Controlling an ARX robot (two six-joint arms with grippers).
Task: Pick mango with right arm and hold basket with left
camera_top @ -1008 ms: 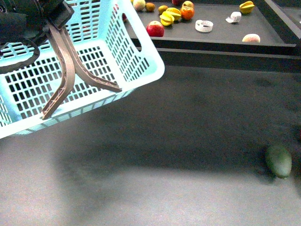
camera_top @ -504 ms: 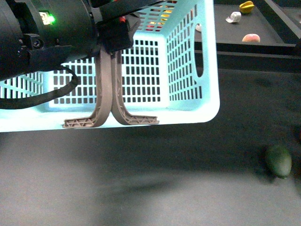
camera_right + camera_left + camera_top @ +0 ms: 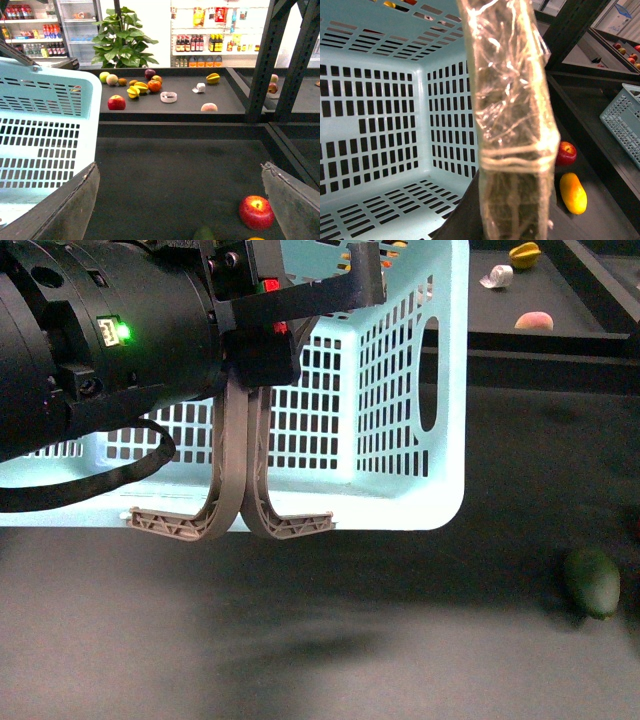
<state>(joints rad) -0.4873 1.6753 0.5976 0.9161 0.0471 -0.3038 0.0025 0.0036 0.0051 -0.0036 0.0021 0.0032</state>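
The pale aqua basket (image 3: 400,420) hangs in the air at the middle left of the front view. My left gripper (image 3: 258,360) is shut on it. In the left wrist view a gripper finger fills the middle, with the basket's empty inside (image 3: 385,125) behind it. The orange-yellow mango (image 3: 573,192) lies on the dark surface beside a red apple (image 3: 565,152). My right gripper (image 3: 180,200) is open and empty above the dark surface, with the red apple (image 3: 256,211) near one finger (image 3: 295,200). The front view does not show the mango.
A dark green oval fruit (image 3: 592,582) lies on the dark surface at the right, also showing in the right wrist view (image 3: 204,234). The raised shelf (image 3: 540,340) behind holds star-shaped yellow fruits (image 3: 134,90), apples and other fruit. A second basket (image 3: 625,117) stands off to one side.
The left arm swung the basket from the upper left toward the middle and levelled it. The gripper fingers now point straight down. The green fruit has not moved.
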